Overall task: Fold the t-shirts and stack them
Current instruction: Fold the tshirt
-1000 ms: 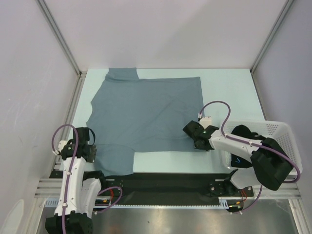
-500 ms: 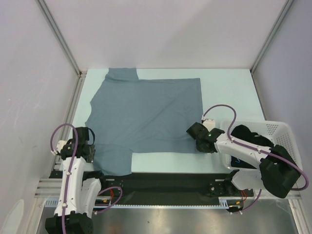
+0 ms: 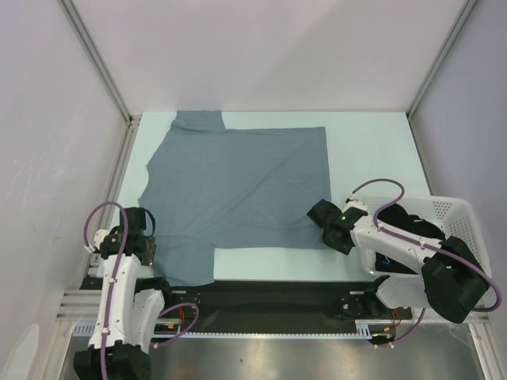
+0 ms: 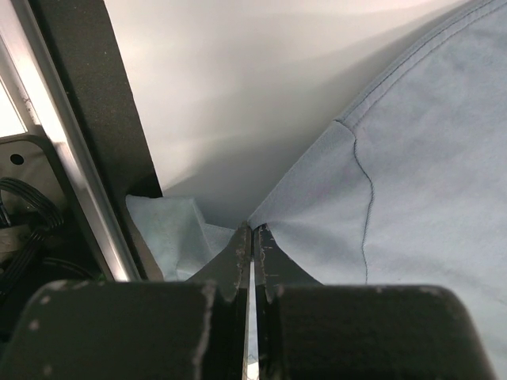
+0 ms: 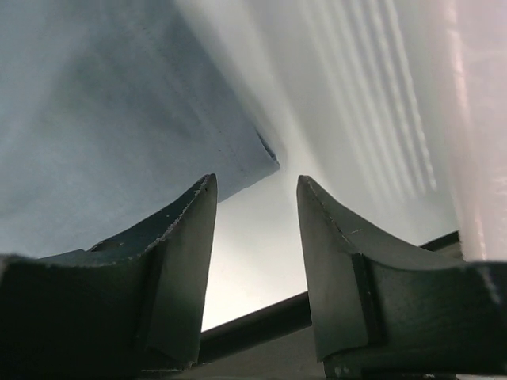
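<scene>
The slate grey-blue t-shirt lies spread flat on the pale table, collar at the left and one sleeve at the far edge. My left gripper sits at the shirt's near-left part, by the near sleeve. In the left wrist view it is shut, with grey-blue cloth drawn up to its tips. My right gripper hovers at the shirt's near-right corner. Its jaws stand open with nothing between them, and that corner lies just beyond the tips. A black t-shirt lies bunched in the basket.
The white lattice basket stands at the right edge of the table, right behind my right arm. A black strip runs along the near edge between the arm bases. Frame posts and white walls close in the sides and back.
My right gripper has slid a little nearer and turned at the shirt's near-right corner, and the arm has swung with it. The left arm and the shirt have not moved.
</scene>
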Tool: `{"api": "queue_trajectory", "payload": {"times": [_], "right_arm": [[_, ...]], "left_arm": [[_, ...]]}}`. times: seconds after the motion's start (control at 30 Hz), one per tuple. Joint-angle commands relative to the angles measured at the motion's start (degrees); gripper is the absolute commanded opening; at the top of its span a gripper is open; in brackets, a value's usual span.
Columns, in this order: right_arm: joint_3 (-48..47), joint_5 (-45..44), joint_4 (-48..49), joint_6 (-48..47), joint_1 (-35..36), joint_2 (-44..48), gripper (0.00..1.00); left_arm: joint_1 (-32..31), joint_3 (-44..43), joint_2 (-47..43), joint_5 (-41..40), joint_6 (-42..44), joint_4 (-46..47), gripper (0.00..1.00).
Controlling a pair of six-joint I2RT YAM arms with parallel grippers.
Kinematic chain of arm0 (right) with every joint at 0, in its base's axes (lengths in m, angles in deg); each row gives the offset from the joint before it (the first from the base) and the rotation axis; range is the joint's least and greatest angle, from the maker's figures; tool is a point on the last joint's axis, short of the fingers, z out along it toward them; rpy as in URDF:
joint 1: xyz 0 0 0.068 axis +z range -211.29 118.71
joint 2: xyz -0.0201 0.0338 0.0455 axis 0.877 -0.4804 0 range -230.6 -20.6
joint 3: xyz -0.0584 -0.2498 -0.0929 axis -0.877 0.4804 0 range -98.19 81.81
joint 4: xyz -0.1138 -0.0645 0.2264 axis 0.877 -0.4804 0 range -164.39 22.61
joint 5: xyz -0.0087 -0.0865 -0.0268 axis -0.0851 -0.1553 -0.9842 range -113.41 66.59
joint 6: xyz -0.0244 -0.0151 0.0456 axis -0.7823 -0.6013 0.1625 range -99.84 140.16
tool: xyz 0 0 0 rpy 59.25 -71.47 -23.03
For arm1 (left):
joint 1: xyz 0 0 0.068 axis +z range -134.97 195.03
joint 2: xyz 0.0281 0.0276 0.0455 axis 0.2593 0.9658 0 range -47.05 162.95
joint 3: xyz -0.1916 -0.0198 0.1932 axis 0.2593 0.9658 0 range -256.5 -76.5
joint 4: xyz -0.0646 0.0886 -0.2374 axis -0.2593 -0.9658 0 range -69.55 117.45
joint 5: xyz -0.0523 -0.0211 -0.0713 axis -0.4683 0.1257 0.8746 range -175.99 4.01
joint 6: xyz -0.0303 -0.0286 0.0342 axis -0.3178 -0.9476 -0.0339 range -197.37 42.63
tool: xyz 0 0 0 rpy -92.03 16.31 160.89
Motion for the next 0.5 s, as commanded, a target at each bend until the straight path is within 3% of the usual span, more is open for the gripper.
{"api": "queue_trajectory", "payload": {"times": [0.0, 0.23, 0.47], "right_arm": [[-0.64, -2.18, -3.44, 9.92, -0.03, 0.88, 0.49], [-1.61, -0.69, -4.06, 14.51, -0.74, -4.65, 0.46], [-0.29, -1.3, -0.11, 13.11, -2.58, -6.42, 0.44]], "left_arm": [[0.72, 0.08, 0.36, -1.35, -0.55, -0.9, 0.0], [0.72, 0.25, 1.06, -1.17, -0.9, -0.64, 0.0], [0.72, 0.16, 1.15, -1.17, -0.55, -0.37, 0.0]]}}
